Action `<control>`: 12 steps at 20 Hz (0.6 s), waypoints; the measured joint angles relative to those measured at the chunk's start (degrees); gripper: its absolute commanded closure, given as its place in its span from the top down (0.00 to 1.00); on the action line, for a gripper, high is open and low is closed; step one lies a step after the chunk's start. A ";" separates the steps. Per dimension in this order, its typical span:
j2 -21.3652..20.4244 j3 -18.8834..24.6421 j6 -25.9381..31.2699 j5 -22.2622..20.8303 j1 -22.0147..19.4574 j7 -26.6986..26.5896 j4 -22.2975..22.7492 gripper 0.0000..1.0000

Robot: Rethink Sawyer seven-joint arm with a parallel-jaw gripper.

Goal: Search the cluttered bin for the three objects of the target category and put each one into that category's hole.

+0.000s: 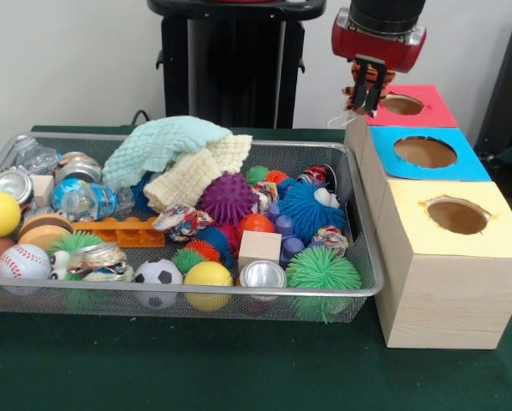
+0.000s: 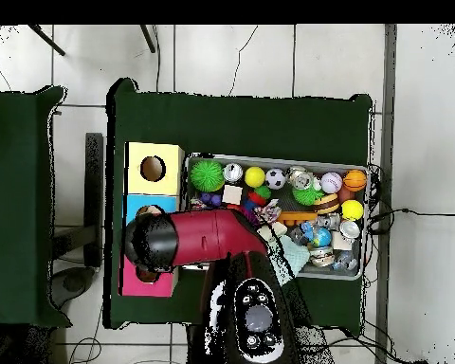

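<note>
My gripper (image 1: 365, 92) hangs at the near left edge of the red-topped box (image 1: 433, 110), just left of its round hole (image 1: 402, 104). It is shut on a small orange and black striped toy (image 1: 366, 80) with a white bit hanging at its left. In the overhead view the red arm (image 2: 203, 237) covers the gripper and part of the red box (image 2: 135, 282). The wire mesh bin (image 1: 364, 257) is full of mixed clutter: spiky balls, sports balls, crushed cans, rope knots, blocks and two cloths.
A blue-topped box (image 1: 470, 164) and a yellow-topped box (image 1: 504, 244), each with a round hole, stand in a row with the red one, right of the bin. A mint cloth (image 1: 157, 141) and a cream cloth (image 1: 196, 175) lie heaped at the bin's back.
</note>
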 measured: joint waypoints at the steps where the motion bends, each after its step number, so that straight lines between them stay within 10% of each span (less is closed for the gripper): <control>1: 0.01 -0.13 0.00 -0.01 -0.04 0.00 0.08 0.00; 12: 0.01 -0.73 -1.33 -0.14 -0.31 0.00 0.51 0.00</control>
